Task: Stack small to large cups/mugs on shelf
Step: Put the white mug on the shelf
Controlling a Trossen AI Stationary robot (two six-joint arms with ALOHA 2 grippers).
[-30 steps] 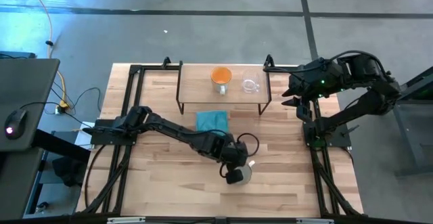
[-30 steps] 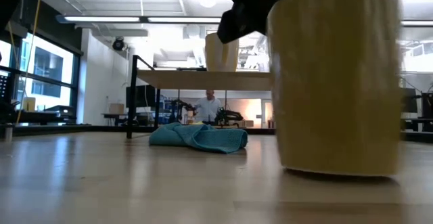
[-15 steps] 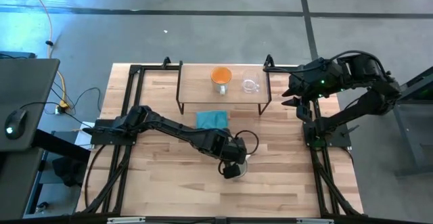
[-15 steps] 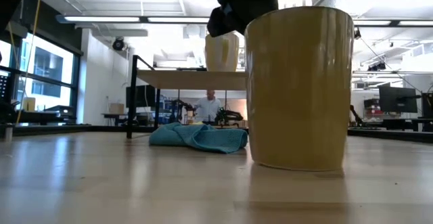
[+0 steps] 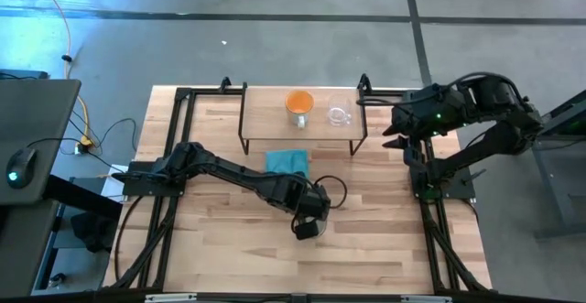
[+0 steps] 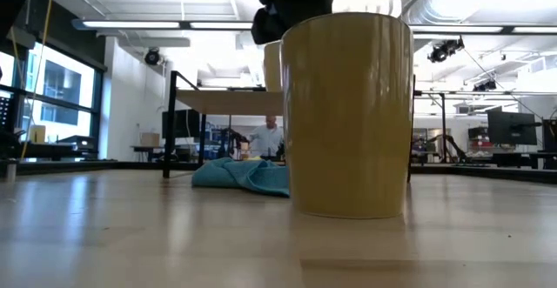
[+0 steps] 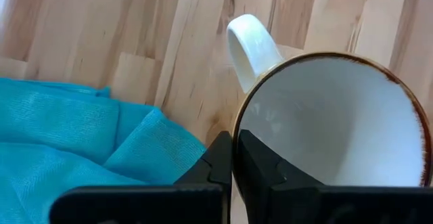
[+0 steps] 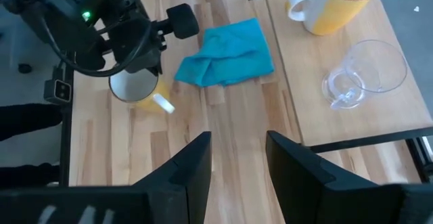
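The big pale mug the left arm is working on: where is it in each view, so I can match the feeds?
High view: big mug mostly hidden under the left gripper, front of centre on the table.
Low view: fills the middle foreground.
Left wrist view: rim pinched between the fingers, handle pointing away.
Right wrist view: under the left arm, beyond the cloth.
Shared landmark: the teal cloth, beside the mug.

A: What sits right ahead of the left gripper [image 7: 233,166]?
B: A pale mug [image 7: 331,122] — white inside, a brown line around its rim, its handle [image 7: 250,45] pointing away over the wooden table [image 7: 101,34].
A: And the fingers?
B: Pinched together on the mug's rim.
A: Anything beside it?
B: A teal cloth [image 7: 74,139], crumpled — just beside the mug.
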